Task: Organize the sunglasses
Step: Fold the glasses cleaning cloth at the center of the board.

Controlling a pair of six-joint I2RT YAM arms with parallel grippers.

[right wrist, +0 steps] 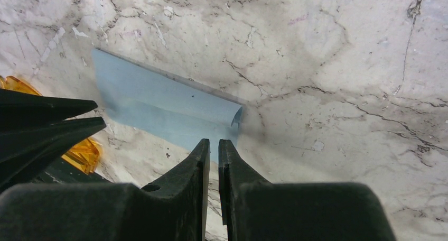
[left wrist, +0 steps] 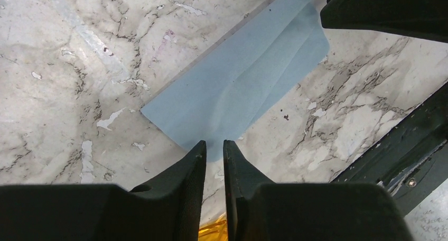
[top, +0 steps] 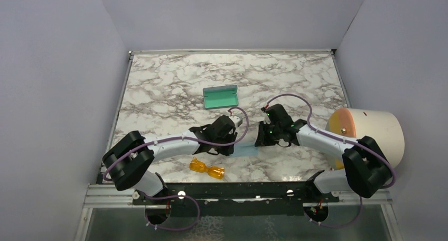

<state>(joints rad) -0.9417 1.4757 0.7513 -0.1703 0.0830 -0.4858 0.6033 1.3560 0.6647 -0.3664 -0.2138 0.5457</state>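
Note:
The orange-amber sunglasses (top: pixel 207 169) lie folded on the marble table near its front edge, and show in the left wrist view (left wrist: pixel 214 231) and the right wrist view (right wrist: pixel 79 154). The blue-grey case (top: pixel 221 97) lies open, teal inside up, at mid-table. A folded light blue cloth (top: pixel 247 150) lies flat between the grippers. My left gripper (top: pixel 241 140) hovers over the cloth's near edge (left wrist: pixel 248 82), its jaws almost together and empty (left wrist: pixel 214 145). My right gripper (top: pixel 259 139) hovers over the cloth's other end (right wrist: pixel 164 111), its jaws almost together and empty (right wrist: pixel 213 143).
A large cream cylinder with an orange end (top: pixel 370 130) lies at the table's right edge beside the right arm. Grey walls close in the table on three sides. A black rail (top: pixel 238 191) runs along the front edge.

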